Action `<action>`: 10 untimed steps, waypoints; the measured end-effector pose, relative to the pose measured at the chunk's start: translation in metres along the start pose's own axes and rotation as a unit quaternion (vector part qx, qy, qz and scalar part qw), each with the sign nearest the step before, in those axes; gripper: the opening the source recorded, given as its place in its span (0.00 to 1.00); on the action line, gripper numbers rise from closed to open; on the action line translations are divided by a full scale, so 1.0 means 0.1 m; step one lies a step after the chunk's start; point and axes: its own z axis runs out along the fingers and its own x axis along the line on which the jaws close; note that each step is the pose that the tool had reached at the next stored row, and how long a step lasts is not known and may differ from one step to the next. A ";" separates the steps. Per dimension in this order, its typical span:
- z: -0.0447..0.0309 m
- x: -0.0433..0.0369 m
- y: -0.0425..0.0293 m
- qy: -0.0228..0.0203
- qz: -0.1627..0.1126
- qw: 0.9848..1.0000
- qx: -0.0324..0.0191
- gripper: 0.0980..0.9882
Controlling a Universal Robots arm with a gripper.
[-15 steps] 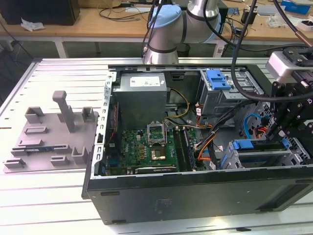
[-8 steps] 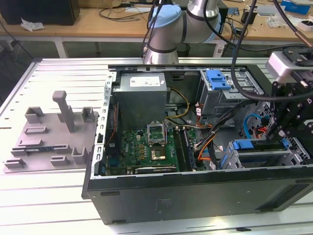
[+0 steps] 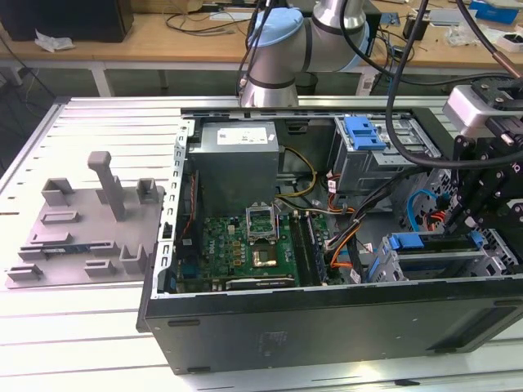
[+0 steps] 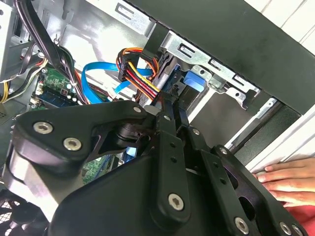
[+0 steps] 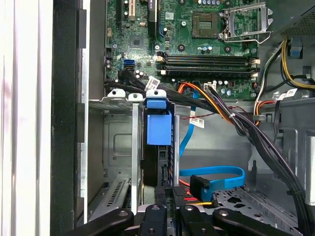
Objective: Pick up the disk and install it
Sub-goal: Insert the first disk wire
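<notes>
You have the metal slatted table (image 3: 73, 335) carrying an open black computer case (image 3: 327, 327) that lies on its side. The grey-and-blue arm (image 3: 278, 49) reaches over the case from the far edge, and a grey fixture plate (image 3: 82, 237) sits on the table beside the case, at the exterior view's left. Inside the case, the green motherboard (image 3: 245, 245) fills the middle. The silver drive cage (image 3: 441, 268) stands at the exterior view's right, against the case's near wall. Your gripper (image 4: 170, 101) hangs over that cage. In the second wrist view its jaws stand narrow, the tips nearly together and pointing at the cage slot. You cannot make out whether they pinch an edge or merely press on it. The disk (image 5: 151, 167) is already standing edge-on in the cage slot, with its blue carrier tab (image 5: 158, 125) at the end away from the jaws, next to the cage's white clips. By that reading, the pick-up is done and the install is far along, though the pictures do not show whether the disk is pushed fully home. Note a person's hand (image 4: 288, 179) resting flat on the table just outside the case wall, close to your gripper. A bundle of orange and blue cables (image 5: 216, 177) lies just beside the slot.
</notes>
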 end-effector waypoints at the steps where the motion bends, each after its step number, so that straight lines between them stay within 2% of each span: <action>1: 0.000 0.000 0.000 0.000 0.000 1.000 0.000 0.07; 10: 0.015 0.000 -0.005 0.000 0.001 1.000 0.000 0.07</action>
